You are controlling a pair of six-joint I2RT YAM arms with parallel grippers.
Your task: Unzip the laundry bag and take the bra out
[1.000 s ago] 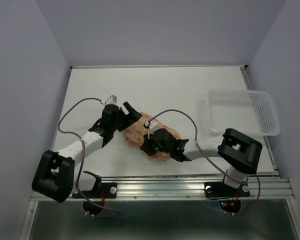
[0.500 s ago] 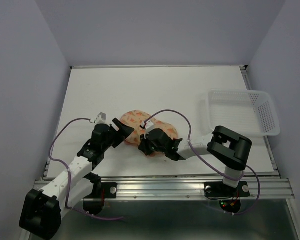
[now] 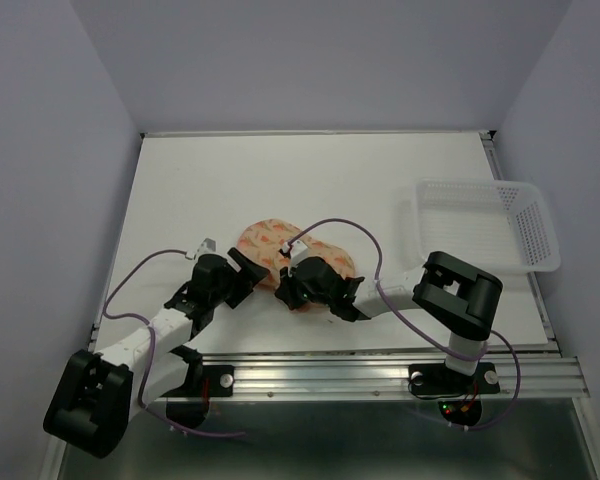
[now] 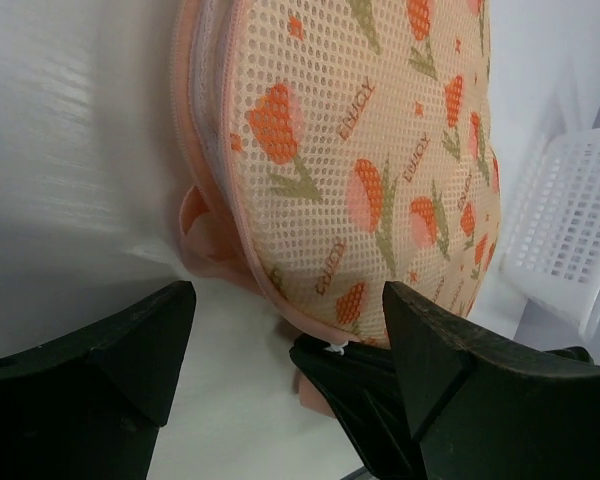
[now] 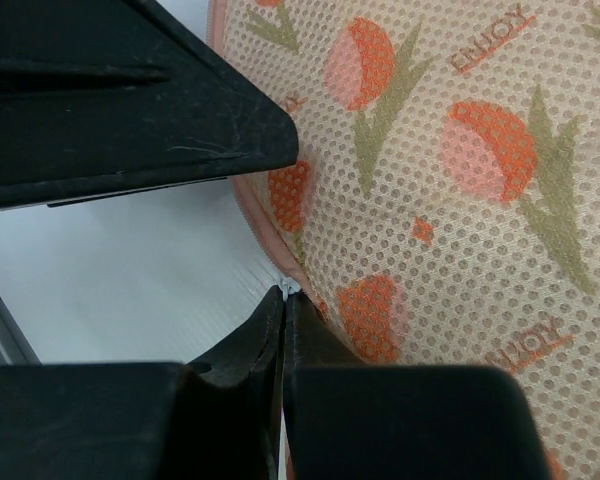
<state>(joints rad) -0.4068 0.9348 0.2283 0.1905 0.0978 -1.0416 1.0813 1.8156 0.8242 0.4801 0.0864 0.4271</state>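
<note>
White table point(image 3: 280, 170), floral peach laundry bag point(image 3: 265, 240) lying near centre, white mesh basket point(image 3: 475, 228) at right edge

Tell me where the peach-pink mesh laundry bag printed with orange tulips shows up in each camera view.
Top external: laundry bag just below picture centre.
Left wrist: the bag fills the upper middle.
Right wrist: the bag fills the right side.
Shared landmark: black right gripper shut on the small white zip pull at the bag's pink edge.

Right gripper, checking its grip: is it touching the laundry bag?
Touching: right wrist view shows the right gripper shut on the zip pull of the laundry bag.
</note>
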